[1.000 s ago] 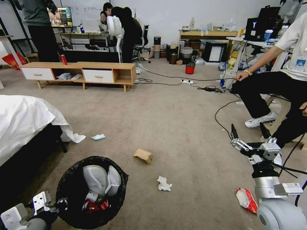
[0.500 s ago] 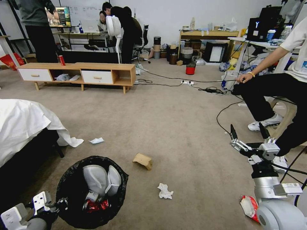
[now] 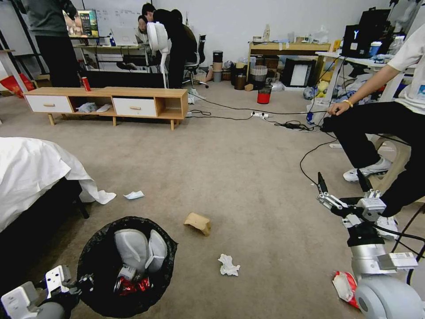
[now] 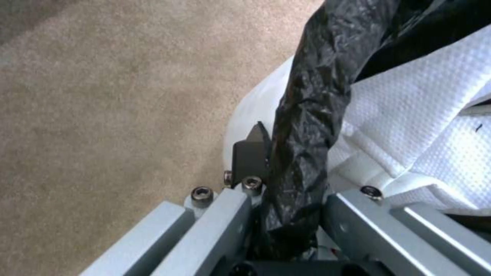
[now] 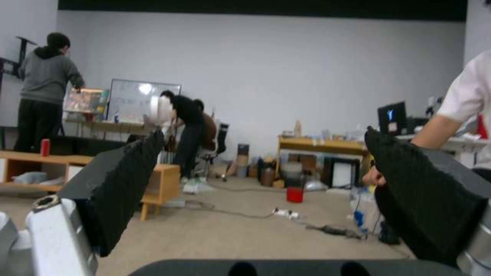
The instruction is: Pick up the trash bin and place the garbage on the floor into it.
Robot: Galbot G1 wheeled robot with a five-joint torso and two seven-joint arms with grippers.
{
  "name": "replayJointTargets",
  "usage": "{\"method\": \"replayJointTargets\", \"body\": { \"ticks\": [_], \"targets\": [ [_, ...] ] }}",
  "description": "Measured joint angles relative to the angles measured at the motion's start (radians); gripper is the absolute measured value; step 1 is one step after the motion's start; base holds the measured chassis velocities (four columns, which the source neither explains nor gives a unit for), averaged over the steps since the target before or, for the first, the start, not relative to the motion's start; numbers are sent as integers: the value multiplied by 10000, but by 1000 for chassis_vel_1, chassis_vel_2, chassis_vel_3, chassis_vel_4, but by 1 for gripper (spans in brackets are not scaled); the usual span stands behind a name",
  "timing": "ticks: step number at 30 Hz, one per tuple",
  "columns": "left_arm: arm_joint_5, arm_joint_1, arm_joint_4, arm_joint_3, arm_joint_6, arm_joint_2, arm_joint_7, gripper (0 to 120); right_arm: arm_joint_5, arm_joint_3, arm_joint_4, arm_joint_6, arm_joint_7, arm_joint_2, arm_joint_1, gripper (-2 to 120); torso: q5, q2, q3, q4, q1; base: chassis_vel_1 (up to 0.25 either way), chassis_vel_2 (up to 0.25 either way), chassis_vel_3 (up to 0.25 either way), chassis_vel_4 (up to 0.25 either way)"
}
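The trash bin, lined with a black bag, is at the lower left of the head view with white and red litter inside. My left gripper is shut on its rim; the left wrist view shows the crinkled bag pinched at the left gripper. On the floor lies the garbage: a tan cardboard piece, a white tissue, a white paper scrap and a red-white snack bag. My right gripper hangs open above the carpet, to the right of the tissue.
A bed with a white sheet stands at the left. A low wooden cabinet with a red can is farther back. Black cables cross the carpet. A seated person's legs are close by my right arm.
The whole picture shifted a little as the camera moved. The bin stays in my left gripper and my right gripper stays open.
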Motion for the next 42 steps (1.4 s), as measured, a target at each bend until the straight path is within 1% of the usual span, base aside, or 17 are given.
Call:
{"method": "replayJointTargets", "body": {
  "ticks": [4,7,8,9,10,11,12,13,14,15,18,20,24,27,33,38,42],
  "targets": [
    [5,12,4,5,0,-4,0,0,493,-511,-9,-645,374,-499,270,100,0,0,0,-1,0,0,0,0,0],
    [29,-80,87,110,0,28,0,0,2216,-1595,-16,-2606,1325,-1486,1006,100,-2,0,0,6,0,0,0,0,0],
    [29,-80,87,110,0,28,0,0,2216,-1595,-16,-2606,1325,-1486,1006,100,-2,0,0,6,0,0,0,0,0],
    [26,-160,154,169,0,84,-2,0,2683,-1770,-25,-2980,1506,-1665,1122,100,1,0,0,6,0,0,0,0,0],
    [14,-283,259,274,0,192,-5,0,3576,-2078,-32,-3688,1866,-1969,1333,100,-3,0,0,-1,0,0,0,0,0],
    [14,-283,259,274,0,192,-5,0,3576,-2078,-32,-3688,1866,-1969,1333,100,-3,0,0,-1,0,0,0,0,0],
    [8,-314,330,325,-1,255,-1,0,4386,-2474,-88,-4302,2274,-2176,1637,100,-4,0,0,-5,0,0,0,0,0],
    [-17,-354,396,383,0,321,11,0,5196,-2935,-162,-4974,2744,-2350,1960,100,2,0,0,1,0,0,0,0,0],
    [-17,-354,396,383,0,321,11,0,5196,-2935,-162,-4974,2744,-2350,1960,100,2,0,0,1,0,0,0,0,0],
    [-56,-447,482,444,0,408,11,0,5872,-3302,-223,-5598,3113,-2456,2166,100,-2,0,1,-1,1,0,0,0,0],
    [-65,-479,535,458,0,442,11,0,6224,-3654,-336,-5895,3347,-2456,2362,100,-6,0,-1,-4,0,0,0,0,0],
    [-70,-433,614,413,-1,454,33,0,7081,-5151,-1049,-6543,3799,-2184,3125,100,0,0,0,0,0,0,0,0,0],
    [-68,-399,622,371,0,445,37,0,7428,-5716,-1289,-6791,4016,-2012,3432,100,-1,-1,1,3,1,0,0,0,0],
    [-32,-304,641,256,0,368,43,0,8841,-7355,-2227,-7714,4851,-1346,4391,100,-2,-1,1,3,1,0,0,0,0],
    [64,-208,649,194,0,221,55,0,9476,-8244,-3495,-8286,5067,-595,5176,100,-3,0,1,2,1,0,0,0,0],
    [83,-154,649,126,0,192,66,0,9384,-8566,-4151,-8473,5105,-224,5414,100,-1,-1,1,0,1,0,0,0,0],
    [98,-106,647,99,-1,157,87,0,9107,-8728,-5196,-8487,5014,390,5785,100,-1,0,1,-1,1,0,0,0,0]
  ]
}}
